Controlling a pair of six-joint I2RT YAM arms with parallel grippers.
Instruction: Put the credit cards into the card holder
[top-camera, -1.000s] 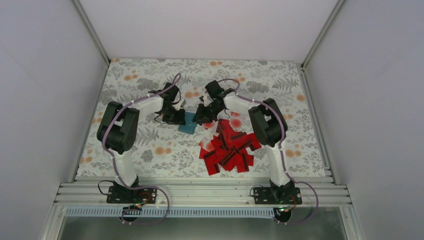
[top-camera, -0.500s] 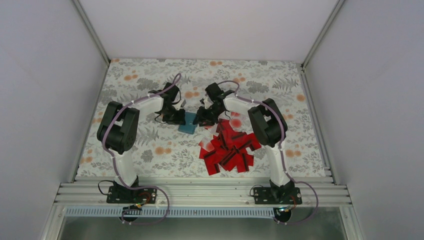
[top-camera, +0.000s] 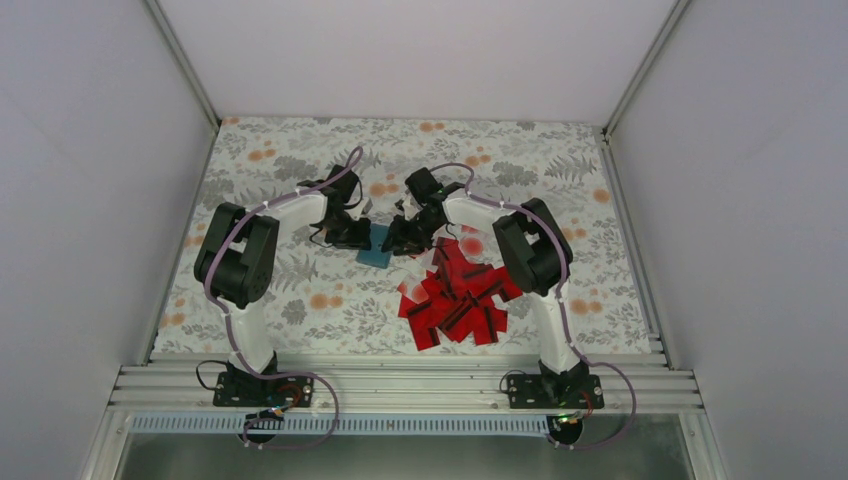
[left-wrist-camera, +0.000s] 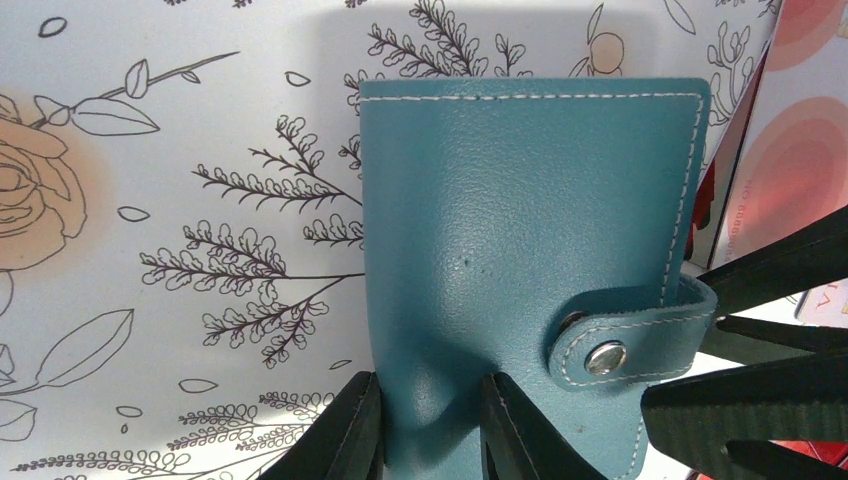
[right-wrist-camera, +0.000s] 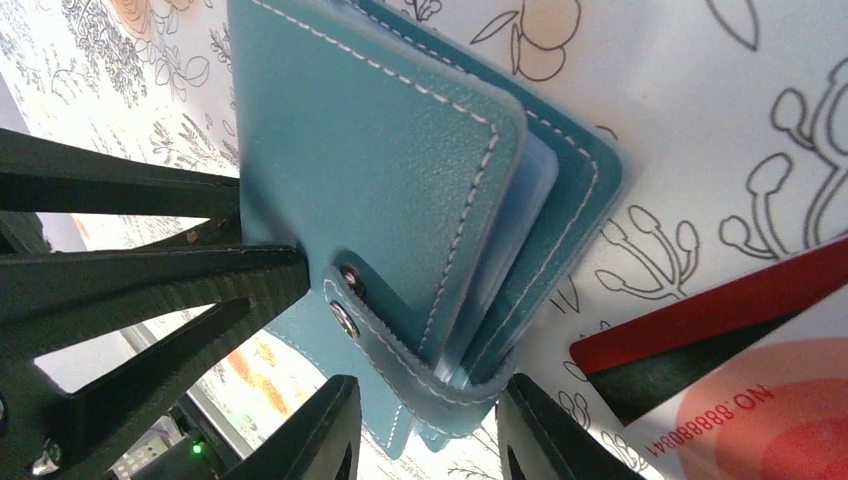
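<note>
The holder (left-wrist-camera: 520, 230) lies shut on the tabletop (top-camera: 290, 170) between the two arms, just left of the cards (top-camera: 455, 300), which are heaped red on the right. I judge it light and soft: padded covers that give under a pinch, and clear pockets (right-wrist-camera: 520, 230) inside that will likely flop once it opens. The snap tab (left-wrist-camera: 630, 335) is unfastened, so it calls for no firm pull. I would anchor the spine side and take the tab or the loose cover edge. The cards look thin, stiff and slick, hard to lift when flat, so an overhanging edge is the place to take one.

The left arm (top-camera: 290, 208) reaches in from the left with its wrist low. The left jaws are clamped narrowly on the holder's spine-side corner, and the cover dimples between the fingers (left-wrist-camera: 352, 435). The right arm (top-camera: 480, 210) bends in from the right with its wrist tipped down. The right jaws stand partly apart astride the tab edge, one finger on each side of the covers. I cannot tell whether they press it.
</note>
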